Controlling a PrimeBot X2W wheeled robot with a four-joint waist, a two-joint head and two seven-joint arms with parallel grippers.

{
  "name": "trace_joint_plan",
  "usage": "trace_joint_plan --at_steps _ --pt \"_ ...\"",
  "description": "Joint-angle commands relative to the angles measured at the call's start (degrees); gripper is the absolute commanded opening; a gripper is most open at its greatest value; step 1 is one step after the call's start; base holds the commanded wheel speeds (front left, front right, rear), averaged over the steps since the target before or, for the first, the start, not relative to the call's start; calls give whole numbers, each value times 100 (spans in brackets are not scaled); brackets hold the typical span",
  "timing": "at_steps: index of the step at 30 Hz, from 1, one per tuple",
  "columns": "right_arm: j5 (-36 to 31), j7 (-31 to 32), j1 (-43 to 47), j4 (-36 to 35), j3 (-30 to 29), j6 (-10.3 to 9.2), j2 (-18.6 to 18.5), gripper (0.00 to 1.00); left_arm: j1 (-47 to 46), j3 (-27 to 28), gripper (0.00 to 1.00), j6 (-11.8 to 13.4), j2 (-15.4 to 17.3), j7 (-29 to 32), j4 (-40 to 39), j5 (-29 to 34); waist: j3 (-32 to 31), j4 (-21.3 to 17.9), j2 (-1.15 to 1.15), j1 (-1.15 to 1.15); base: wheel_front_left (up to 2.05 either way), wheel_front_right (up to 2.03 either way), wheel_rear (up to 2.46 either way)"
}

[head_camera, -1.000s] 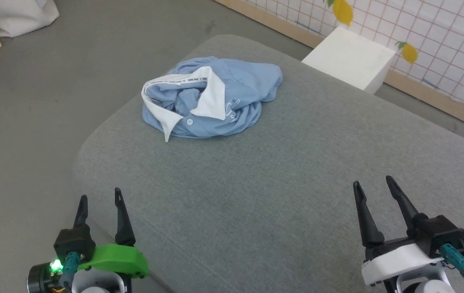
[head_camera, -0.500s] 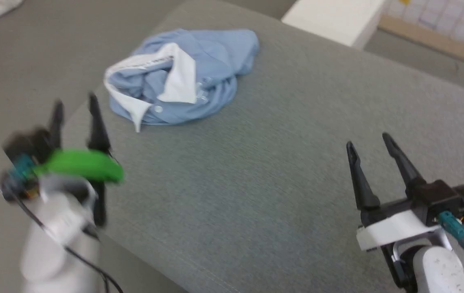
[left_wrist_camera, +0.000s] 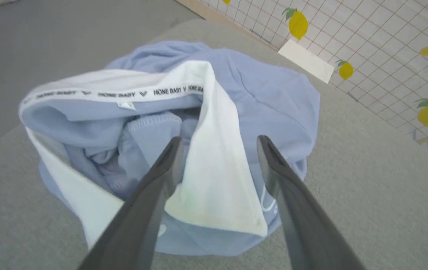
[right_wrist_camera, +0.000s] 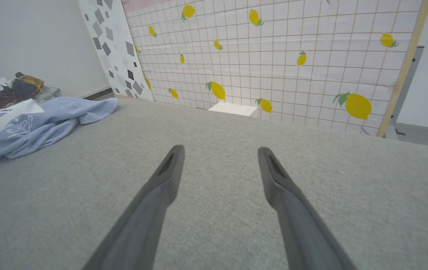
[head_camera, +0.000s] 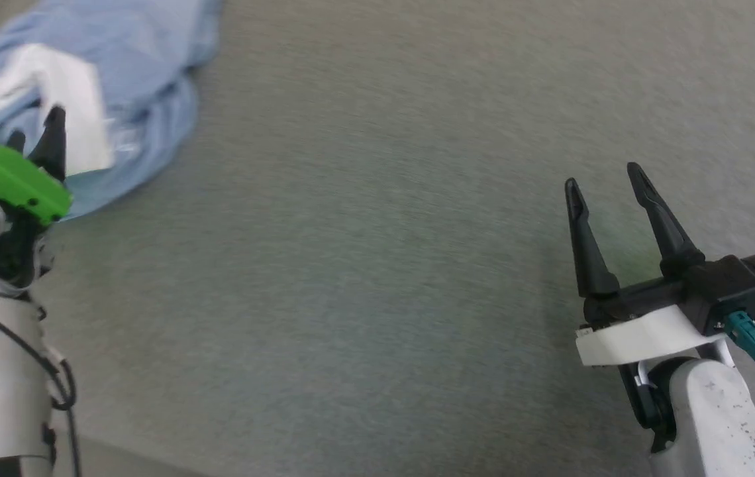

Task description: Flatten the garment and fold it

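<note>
Hovering right over the garment [left_wrist_camera: 274, 86], the left end effector [left_wrist_camera: 219, 139] has its 2 fingers spread wide, 1 on either side of the white collar flap [left_wrist_camera: 214, 180], and nothing is pinched between them. Whether the tips actually touch the cloth cannot be told from here. The garment is a crumpled light blue heap, collar uppermost and the printed neck tape [left_wrist_camera: 124, 93] arching behind it, with the grey cushion [head_camera: 377, 265] beneath it.

The right end effector [head_camera: 603, 175] waits well apart from the garment over bare upholstery, fingers just as wide and empty. In its own wrist view the white script lettering [right_wrist_camera: 22, 123] shows on the side of the heap that faces it.

This looks like soft, light knit, limp and not at all fragile, so it should drape and drag rather than hold a shape. A single pinch would likely lift the whole bundle. The collar is the stiffest, thickest edge, so it looks the safest first hold. A grip there, probably with a second hold on a shoulder or hem, should let the shirt be shaken out. Flattening has not begun, and no fold has been made yet.
</note>
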Motion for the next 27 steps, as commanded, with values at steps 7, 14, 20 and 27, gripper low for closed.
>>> trace_joint_plan --at_steps 7,14,20,27 --pt "160 -201 -115 223 -10 -8 -5 100 420 220 100 788 355 1915 366 -339 851 -1307 37 -1 0 0 0" --pt "327 -293 45 481 -56 -8 -5 100 1110 205 0 1109 652 2359 -135 -141 77 -1322 37 -1 0 0 0" --pt "433 -333 368 681 -185 -8 -5 100 1202 118 0 912 1116 481 -636 688 -929 -1275 37 -1 0 0 0" --pt "575 -353 845 834 -339 -8 -5 100 604 -354 0 751 1160 -1834 -1013 1517 -2128 -1445 37 -1 0 0 0"
